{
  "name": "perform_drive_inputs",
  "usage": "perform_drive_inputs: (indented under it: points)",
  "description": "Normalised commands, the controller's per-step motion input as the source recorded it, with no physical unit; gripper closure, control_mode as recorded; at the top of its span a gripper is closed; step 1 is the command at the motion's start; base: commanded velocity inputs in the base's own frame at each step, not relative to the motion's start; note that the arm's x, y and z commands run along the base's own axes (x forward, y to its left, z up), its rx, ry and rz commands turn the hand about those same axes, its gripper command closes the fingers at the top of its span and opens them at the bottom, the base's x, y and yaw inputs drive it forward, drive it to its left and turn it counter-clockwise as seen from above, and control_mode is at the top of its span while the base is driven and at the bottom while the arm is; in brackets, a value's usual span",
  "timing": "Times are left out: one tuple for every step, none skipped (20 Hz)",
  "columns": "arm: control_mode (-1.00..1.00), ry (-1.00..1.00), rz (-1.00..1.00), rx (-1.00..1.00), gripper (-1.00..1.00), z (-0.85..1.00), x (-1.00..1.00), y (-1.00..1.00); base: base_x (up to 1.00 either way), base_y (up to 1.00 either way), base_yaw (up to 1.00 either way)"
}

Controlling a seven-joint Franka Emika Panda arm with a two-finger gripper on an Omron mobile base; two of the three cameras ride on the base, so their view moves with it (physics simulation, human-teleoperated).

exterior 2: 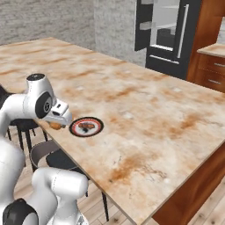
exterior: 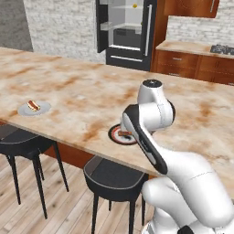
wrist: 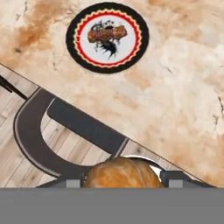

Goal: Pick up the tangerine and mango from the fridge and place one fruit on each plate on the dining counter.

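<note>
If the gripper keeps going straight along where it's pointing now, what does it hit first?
Probably the dining counter near its edge, short of the black-rimmed plate. The gripper holds the tangerine over the counter edge and dark stool; depth is unclear.

Two plates (exterior: 34, 109) (exterior: 122, 135), one tangerine (wrist: 122, 173), two stools (exterior: 20, 142) (exterior: 114, 179), one fridge (exterior: 128, 32)

no text, label or number can be read anywhere.
</note>
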Motion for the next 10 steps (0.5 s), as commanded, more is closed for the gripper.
perform_drive_inputs:
  points:
    - [-1.00, 0.07, 0.00, 0.04, 1.00, -1.00, 1.00, -0.08, 0.00, 0.00, 0.00]
    - [-1.00, 0.00, 0.00, 0.06, 1.00, -1.00, 1.00, -0.11, 0.00, 0.00, 0.00]
    - [-1.00, 0.00, 0.00, 0.06, 1.00, -0.99, 1.00, -0.09, 0.00, 0.00, 0.00]
    - [-1.00, -0.05, 0.02, 0.09, 1.00, -0.84, 1.00, -0.07, 0.00, 0.00, 0.00]
    - [-1.00, -0.08, 0.06, 0.09, 1.00, -0.71, 1.00, -0.06, 0.00, 0.00, 0.00]
    - [-1.00, -0.07, 0.11, 0.07, 1.00, -0.61, 1.00, -0.12, 0.00, 0.00, 0.00]
    - [-1.00, -0.08, 0.17, 0.03, 1.00, -0.51, 1.00, 0.00, 0.00, 0.00, 0.00]
    - [-1.00, -0.09, 0.20, 0.00, 1.00, -0.53, 1.00, 0.00, 0.00, 0.00, 0.00]
    - [-1.00, -0.09, 0.23, 0.00, 1.00, -0.53, 1.00, 0.00, 0.00, 0.00, 0.00]
    - [-1.00, 0.00, 0.21, 0.00, 1.00, -0.19, 1.00, 0.00, 0.00, 0.00, 0.00]
